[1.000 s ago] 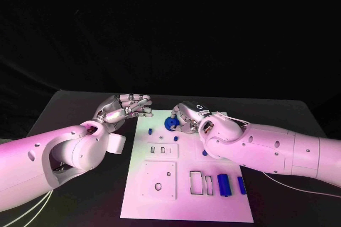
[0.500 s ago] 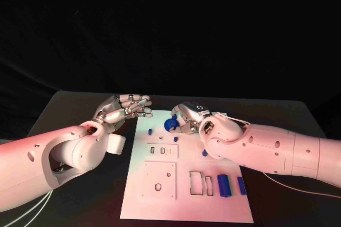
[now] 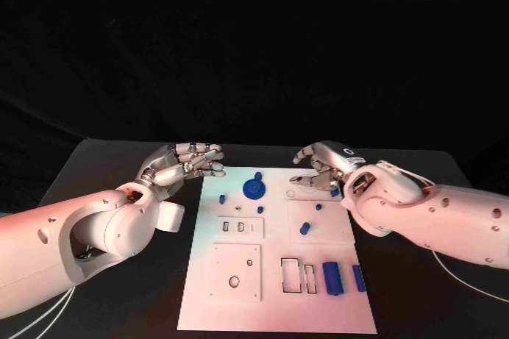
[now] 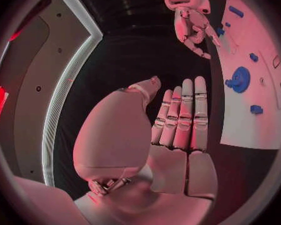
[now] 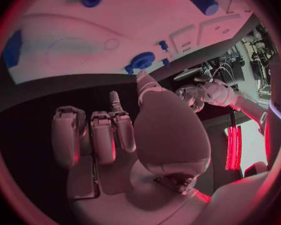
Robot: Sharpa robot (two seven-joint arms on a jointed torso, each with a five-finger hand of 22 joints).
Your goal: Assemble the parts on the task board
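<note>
- Head view gives you the white rectangular task board (image 3: 278, 280) lying in the middle of the black table (image 3: 117, 162), running lengthwise away from the robot.
- Your left robot hand (image 3: 182, 164) hovers just beside the board's far left corner; it holds nothing, fingers extended and close together, as the left wrist view confirms (image 4: 178, 120).
- Your right robot hand (image 3: 324, 166) hangs over the board's far right edge, released, fingers loosely curled and apart, nothing in them.
- The round blue disc-shaped part (image 3: 254, 187) sits on the far end of the board, between the two hands and apart from both; you can also see it in the right wrist view (image 5: 140, 61).
- Smaller blue pieces lie scattered near it: one (image 3: 223, 198) towards the left edge, one (image 3: 304, 227) further towards the middle.
- Two long blue bar parts (image 3: 333, 276) lie side by side on the board's near right section, just beside two rectangular cut-outs (image 3: 293, 273).
- A square recessed panel (image 3: 235, 270) occupies the near left section.
</note>
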